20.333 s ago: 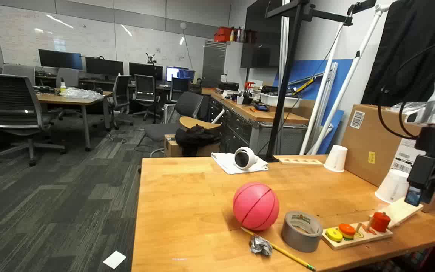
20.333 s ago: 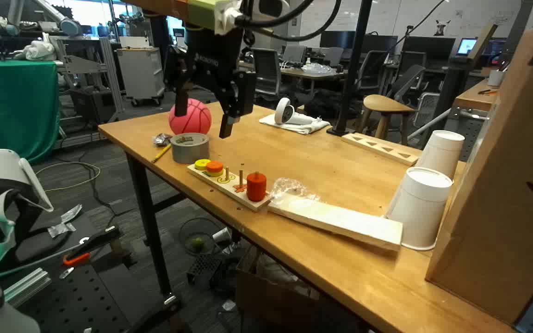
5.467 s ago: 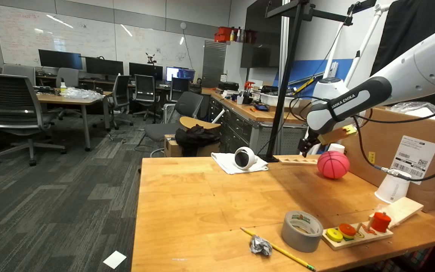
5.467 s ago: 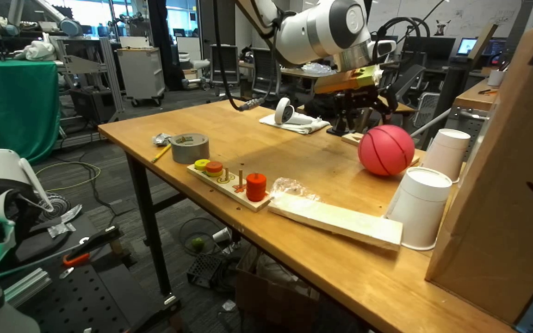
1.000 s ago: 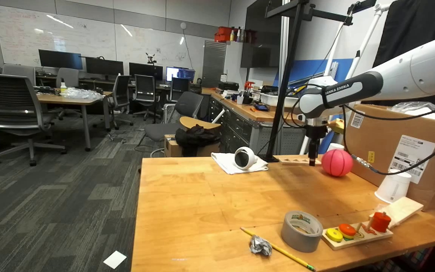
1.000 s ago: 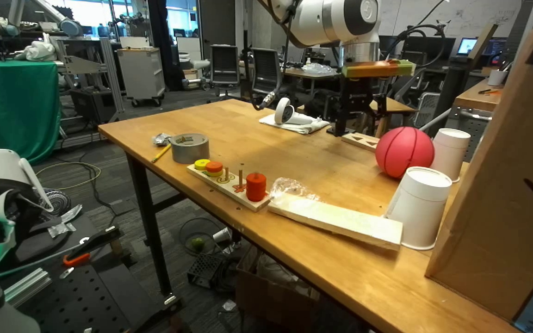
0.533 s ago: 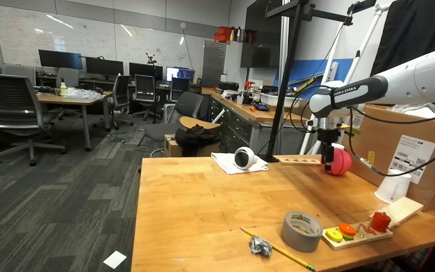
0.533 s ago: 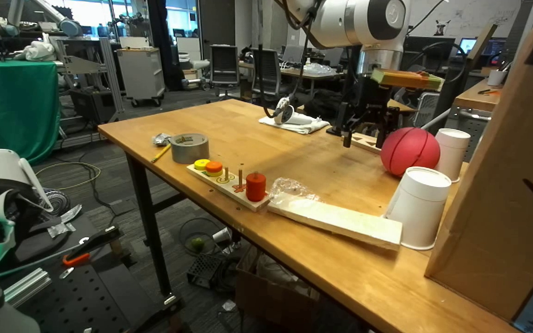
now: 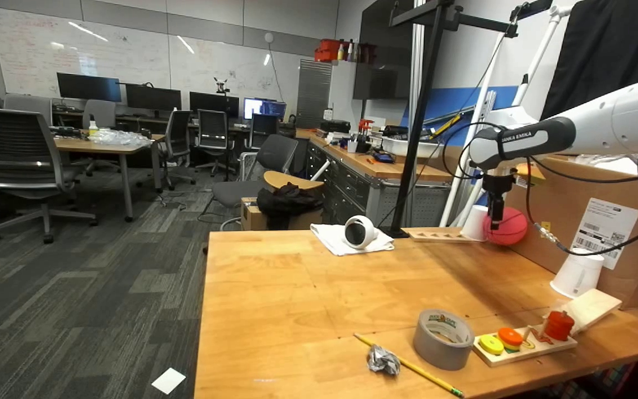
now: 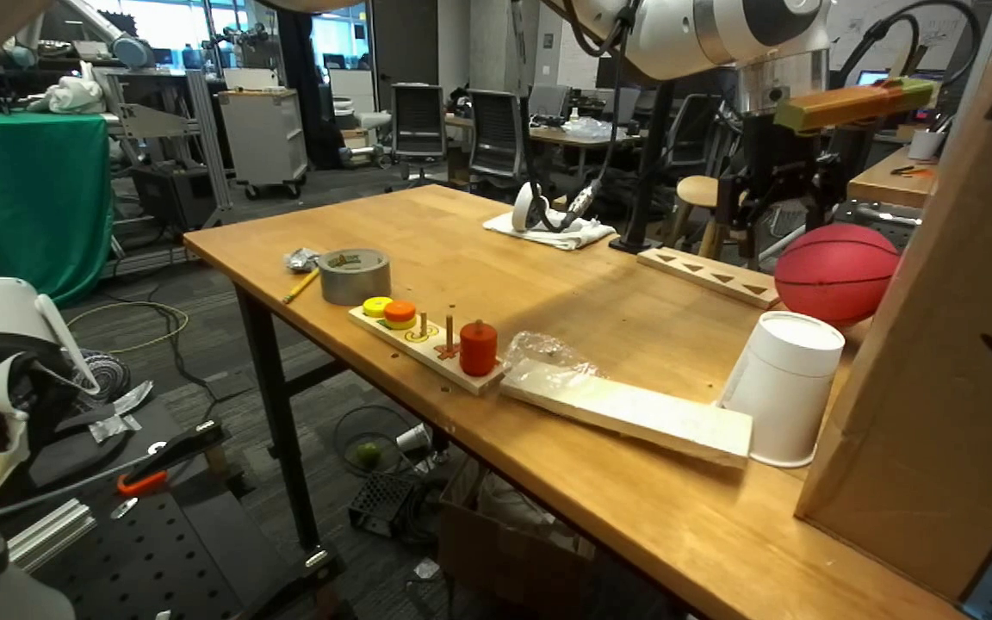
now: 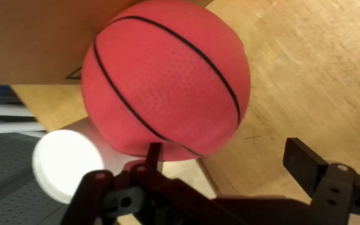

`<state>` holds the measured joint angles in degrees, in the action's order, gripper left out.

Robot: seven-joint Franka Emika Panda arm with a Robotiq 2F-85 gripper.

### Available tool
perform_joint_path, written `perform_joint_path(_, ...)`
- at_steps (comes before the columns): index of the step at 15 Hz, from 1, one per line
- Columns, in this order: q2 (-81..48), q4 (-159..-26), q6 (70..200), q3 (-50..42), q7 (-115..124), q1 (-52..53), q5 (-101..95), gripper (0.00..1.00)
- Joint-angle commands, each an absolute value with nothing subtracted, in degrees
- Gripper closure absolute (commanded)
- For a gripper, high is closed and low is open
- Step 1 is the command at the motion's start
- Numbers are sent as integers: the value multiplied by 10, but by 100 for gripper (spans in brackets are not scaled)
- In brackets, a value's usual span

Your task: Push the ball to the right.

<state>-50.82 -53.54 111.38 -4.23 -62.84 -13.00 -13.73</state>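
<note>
The pink-red ball [image 9: 510, 226] with black seams sits at the far right of the table. It is beside the cardboard box [image 9: 601, 221] and an upturned white cup [image 9: 473, 223]. It also shows in an exterior view [image 10: 840, 274] and fills the upper middle of the wrist view [image 11: 167, 81]. My gripper [image 9: 495, 220] points down beside the ball, its fingers apart and nothing between them. In the wrist view, one fingertip of the gripper [image 11: 225, 153] overlaps the ball's lower edge; I cannot tell if they touch. The other fingertip is over bare table.
A triangle-slotted wooden strip [image 10: 711, 277] and black pole [image 10: 653, 172] stand near the gripper. Another white cup [image 10: 784, 387], a wooden plank [image 10: 625, 409], the peg toy [image 10: 427, 344] and the grey tape roll [image 10: 355, 277] line the near edge. A white device [image 9: 359, 231] lies on a cloth.
Over the last second my gripper has moved right and the ball has shifted right towards the box. Since 20 seconds ago the ball has travelled from beside the tape roll to the box.
</note>
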Motion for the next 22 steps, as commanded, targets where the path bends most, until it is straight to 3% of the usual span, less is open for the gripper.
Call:
perform_joint_path(1, -522, -491, 1189, -63, -605, -130, -160, 0)
perform_joint_path(22, -510, -514, 1198, -53, -562, -122, -148, 0)
